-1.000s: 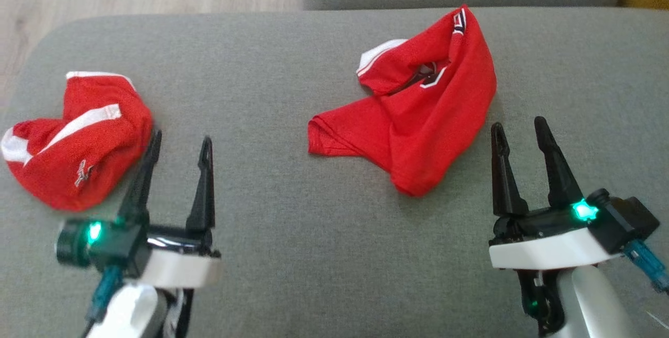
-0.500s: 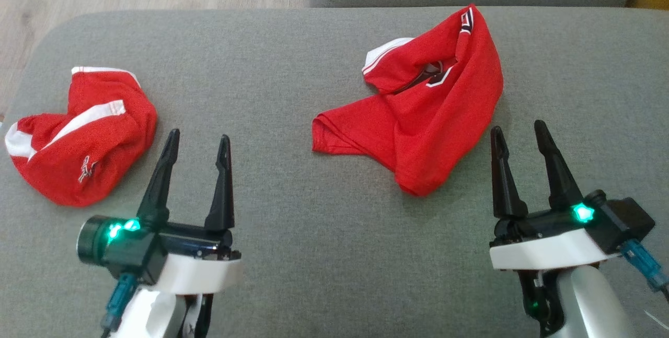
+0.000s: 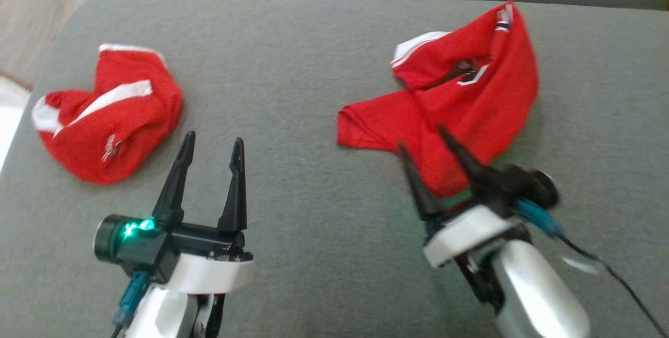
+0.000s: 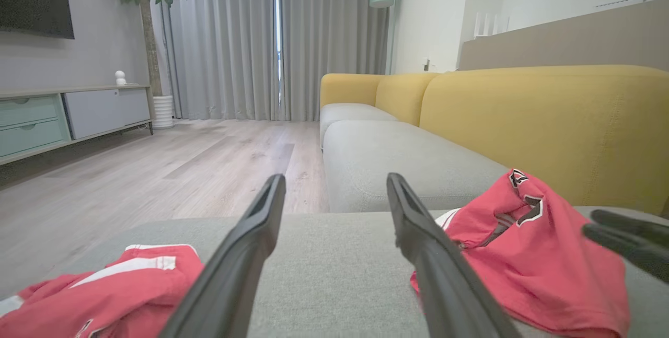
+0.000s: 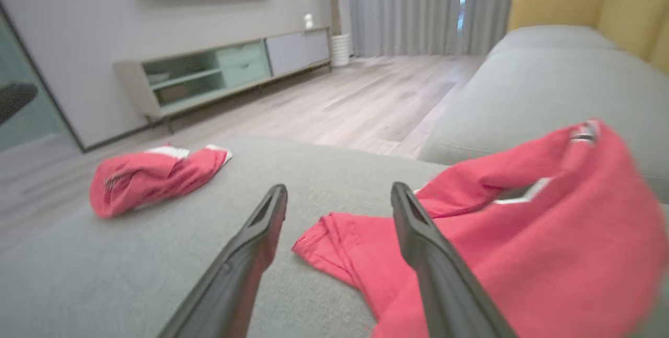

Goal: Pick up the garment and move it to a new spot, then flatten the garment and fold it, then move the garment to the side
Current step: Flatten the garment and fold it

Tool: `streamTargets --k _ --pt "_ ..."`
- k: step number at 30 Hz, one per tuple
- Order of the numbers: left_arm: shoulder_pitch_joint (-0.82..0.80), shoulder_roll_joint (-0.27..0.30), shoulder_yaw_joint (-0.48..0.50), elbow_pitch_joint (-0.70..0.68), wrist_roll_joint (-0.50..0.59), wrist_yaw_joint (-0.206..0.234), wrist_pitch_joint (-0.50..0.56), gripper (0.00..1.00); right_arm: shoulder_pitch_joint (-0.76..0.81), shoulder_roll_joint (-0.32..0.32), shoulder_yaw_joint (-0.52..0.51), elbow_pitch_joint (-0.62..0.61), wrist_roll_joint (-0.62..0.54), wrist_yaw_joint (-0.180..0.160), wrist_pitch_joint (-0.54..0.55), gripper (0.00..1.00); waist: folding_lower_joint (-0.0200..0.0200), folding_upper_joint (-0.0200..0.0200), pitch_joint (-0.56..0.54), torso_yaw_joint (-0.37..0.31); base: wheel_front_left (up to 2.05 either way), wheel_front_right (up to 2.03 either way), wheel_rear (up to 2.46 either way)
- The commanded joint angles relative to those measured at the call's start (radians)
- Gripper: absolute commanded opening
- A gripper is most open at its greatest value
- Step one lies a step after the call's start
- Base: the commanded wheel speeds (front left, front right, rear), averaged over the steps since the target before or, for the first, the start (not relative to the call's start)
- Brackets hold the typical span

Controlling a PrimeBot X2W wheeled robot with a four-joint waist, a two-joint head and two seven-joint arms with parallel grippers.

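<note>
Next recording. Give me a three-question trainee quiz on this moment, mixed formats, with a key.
1. True or false: the right gripper is shut on the red shirt.
2. Multiple choice: the striped red garment lies nearest to A) the left gripper, B) the right gripper, C) the red shirt.
3. Fill in: both garments rest on a ____ cushion.
Key: 1 false, its jaws stand open at the shirt's near end; 2 A; 3 grey.

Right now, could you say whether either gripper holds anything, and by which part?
Nothing is held: the left gripper is open over the cushion, the right gripper open by the near edge of the red shirt.
</note>
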Motion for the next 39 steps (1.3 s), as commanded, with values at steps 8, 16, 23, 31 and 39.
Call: streamTargets --k 8,16,23,31,39 --pt "-0.044 -0.06 0.055 -0.002 0.028 -0.046 -0.004 1.0 -0.231 -0.002 0.106 0.25 -0.103 0.008 0.179 1.0 0.0 0.0 0.052 0.104 0.0 0.0 0.0" --pt "-0.05 -0.113 0.068 0.025 0.041 -0.09 -0.004 1.0 -0.365 -0.002 0.087 0.469 -0.168 0.008 0.27 1.0 0.0 0.0 0.085 0.194 0.0 0.0 0.0" --pt "-0.053 -0.132 0.085 0.032 0.048 -0.108 -0.004 1.0 -0.41 -0.002 0.041 0.578 -0.21 0.008 0.308 0.02 0.0 0.0 0.104 0.226 0.0 0.0 0.0" --pt "-0.044 -0.138 0.124 0.033 0.058 -0.118 -0.004 1.0 -0.415 -0.002 0.084 0.48 -0.114 0.008 0.144 0.0 0.0 0.0 0.09 0.139 0.0 0.0 0.0" --pt "-0.038 -0.139 0.154 0.028 0.083 -0.133 -0.004 1.0 -0.526 -0.002 0.122 0.237 0.082 0.008 -0.051 0.0 0.0 0.0 0.031 0.029 0.0 0.0 0.0"
